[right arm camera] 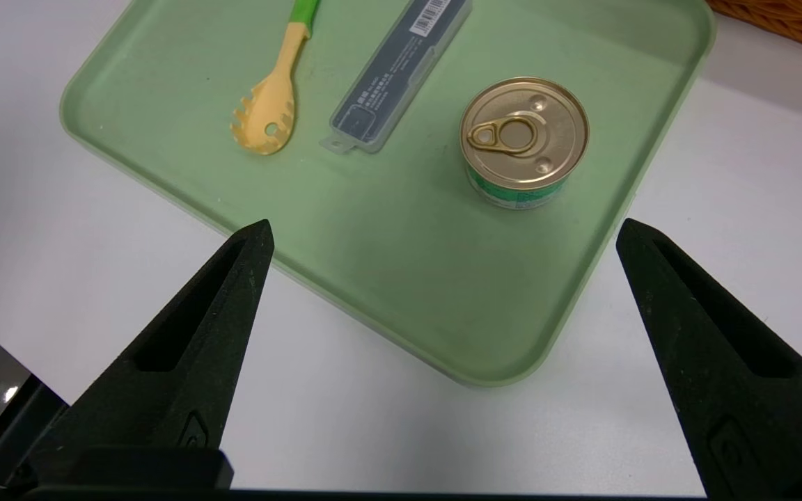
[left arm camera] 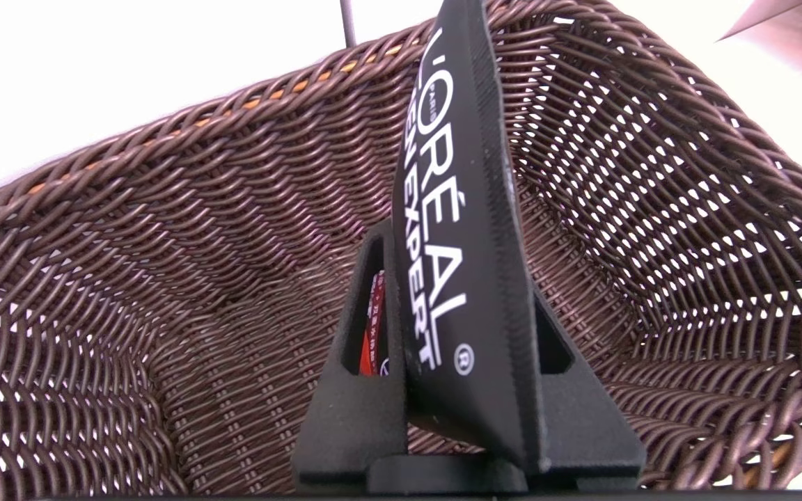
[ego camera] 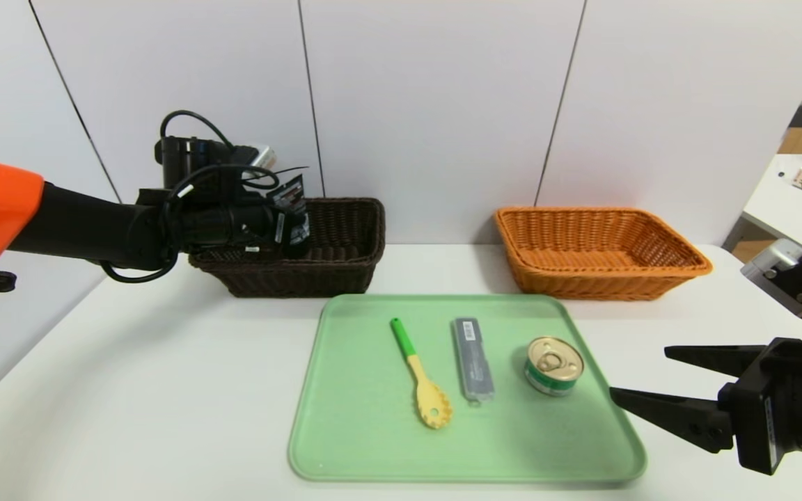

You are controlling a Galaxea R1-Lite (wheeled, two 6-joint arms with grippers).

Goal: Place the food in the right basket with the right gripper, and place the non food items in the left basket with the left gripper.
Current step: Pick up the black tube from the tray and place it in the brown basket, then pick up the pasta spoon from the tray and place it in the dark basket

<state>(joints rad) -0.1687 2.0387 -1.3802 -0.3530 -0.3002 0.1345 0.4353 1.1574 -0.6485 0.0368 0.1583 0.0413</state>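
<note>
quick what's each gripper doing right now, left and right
Left gripper: closed on the black L'Oreal tube, over the brown basket.
Right gripper: open, empty, beside the green tray.

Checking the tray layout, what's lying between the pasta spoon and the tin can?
The grey plastic case lies between the pasta spoon and the tin can on the green tray, in the head view.

We see a black L'Oréal sachet held upright on edge over the dark brown wicker basket, an orange wicker basket to its right, gold-lidded green can, grey slim case, yellow-green pasta spoon lying apart on our green tray
</note>
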